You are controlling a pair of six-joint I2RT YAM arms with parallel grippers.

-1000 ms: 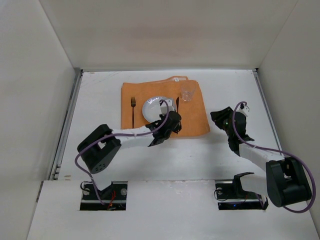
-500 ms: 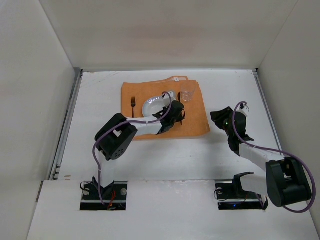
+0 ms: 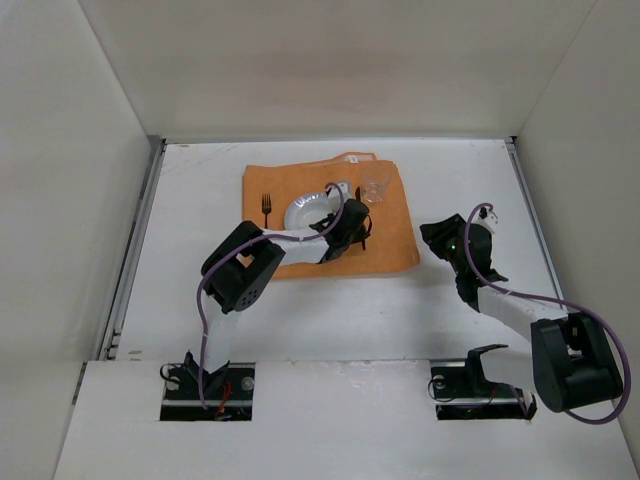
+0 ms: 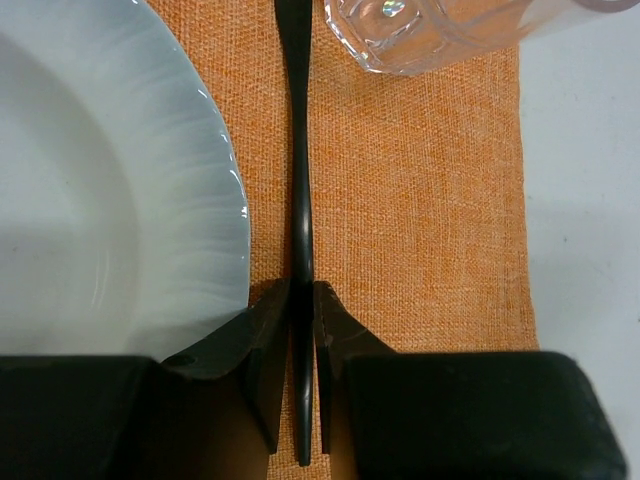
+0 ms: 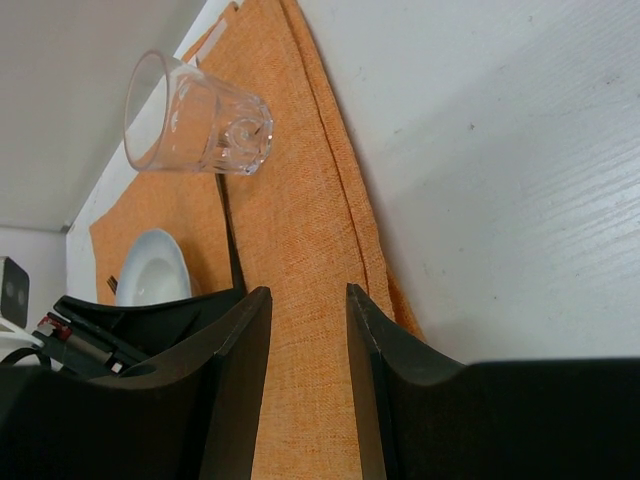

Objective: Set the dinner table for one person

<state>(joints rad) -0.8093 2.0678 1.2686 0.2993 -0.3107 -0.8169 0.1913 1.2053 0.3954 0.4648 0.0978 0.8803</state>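
On the white dinner table [image 3: 330, 310] lies an orange cloth [image 3: 395, 245] with a white plate [image 3: 305, 210], a black fork [image 3: 266, 205] to its left and a clear glass [image 3: 376, 185] at its far right corner. My left gripper [image 3: 352, 225] is right of the plate. In the left wrist view it [image 4: 303, 295] is shut on the thin handle of a black knife [image 4: 299, 150], which lies along the cloth [image 4: 420, 200] between the plate [image 4: 100, 200] and the glass [image 4: 430, 30]. My right gripper [image 3: 437, 238] is open and empty beside the cloth's right edge [image 5: 308, 295].
White walls stand on three sides, and metal rails [image 3: 135, 250] run along the table's side edges. Bare tabletop [image 5: 500, 150] lies right of the cloth. The left arm's purple cable [image 3: 330, 215] loops over the plate.
My left arm has stretched farther out and its gripper has moved toward the far side, along the plate's right edge. The right arm has not moved.
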